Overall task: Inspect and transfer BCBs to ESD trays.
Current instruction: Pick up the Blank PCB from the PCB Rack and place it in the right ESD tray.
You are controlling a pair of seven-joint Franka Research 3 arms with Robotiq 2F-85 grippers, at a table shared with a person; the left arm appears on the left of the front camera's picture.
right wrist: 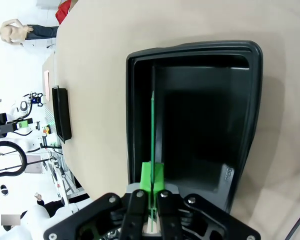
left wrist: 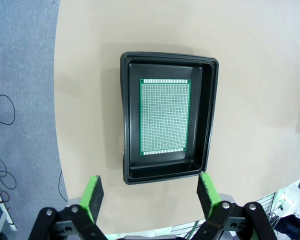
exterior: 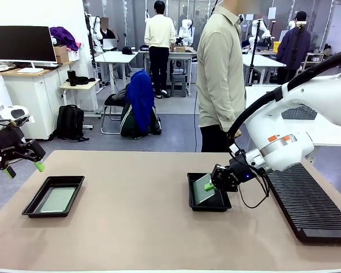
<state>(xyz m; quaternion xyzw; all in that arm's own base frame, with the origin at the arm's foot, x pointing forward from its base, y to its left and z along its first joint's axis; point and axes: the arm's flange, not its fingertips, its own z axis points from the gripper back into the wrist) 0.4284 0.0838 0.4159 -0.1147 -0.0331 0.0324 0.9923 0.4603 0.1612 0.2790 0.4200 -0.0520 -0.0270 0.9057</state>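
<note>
- The right gripper (right wrist: 151, 187) has its fingers clamped on the edge of a BCB (right wrist: 152, 130), which shows edge-on in the right wrist view as a thin green line running up from the pads.
- That board is held tilted over the right ESD tray (exterior: 194, 200), its lower part inside the tray's rim; whether it touches the floor cannot be told.
- In the front view the right gripper (exterior: 211, 185) sits at the tray's right side, the white arm reaching in from the right.
- The ribbed black rack (exterior: 310, 207) lies just beside that tray, on the desk's right side.
- The left gripper (left wrist: 149, 192) has its fingers (left wrist: 94, 195) wide apart and holds nothing; it hangs above the desk (exterior: 131, 222) near the left edge.
- Below it the left ESD tray (left wrist: 125, 115) holds a second BCB (left wrist: 164, 116) lying flat on its floor.
- A person (exterior: 220, 74) stands at the far side of the desk.
</note>
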